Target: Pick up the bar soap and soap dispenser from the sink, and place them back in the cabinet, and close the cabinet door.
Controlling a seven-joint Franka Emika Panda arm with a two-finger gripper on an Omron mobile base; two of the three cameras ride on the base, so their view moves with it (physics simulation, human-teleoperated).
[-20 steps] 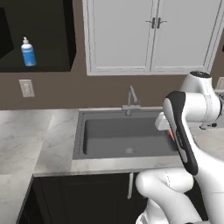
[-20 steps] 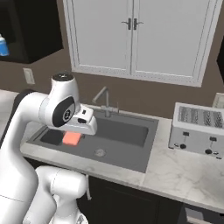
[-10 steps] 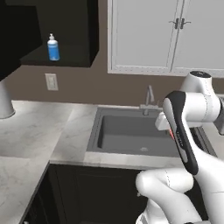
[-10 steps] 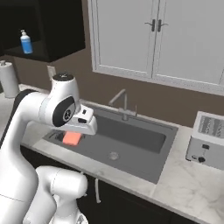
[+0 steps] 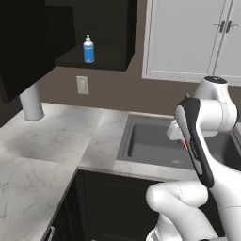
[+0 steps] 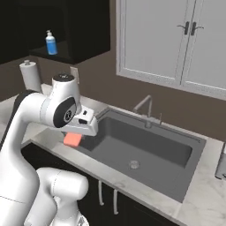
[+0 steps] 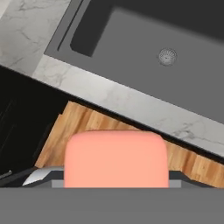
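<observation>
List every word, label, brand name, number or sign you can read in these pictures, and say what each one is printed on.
None can be read.
Soap dispenser: plain blue bottle, no label legible.
Bar soap: plain orange-red face, no stamp.
Wall outlet: blank plate.
Toaster: cut off at the edge, no marking to be made out.
Cabinet and sink: no lettering.

Marble counter (image 5: 56, 141) bearing paper towel roll (image 5: 31, 102), cabinet shelf (image 5: 101, 60) bearing soap dispenser (image 5: 88, 49)

Both base cameras are looking forward and down from behind the arm, sharing the sink (image 5: 155, 143) (image 6: 145, 150); the hand camera is looking down, close above its rim (image 7: 131, 103).
</observation>
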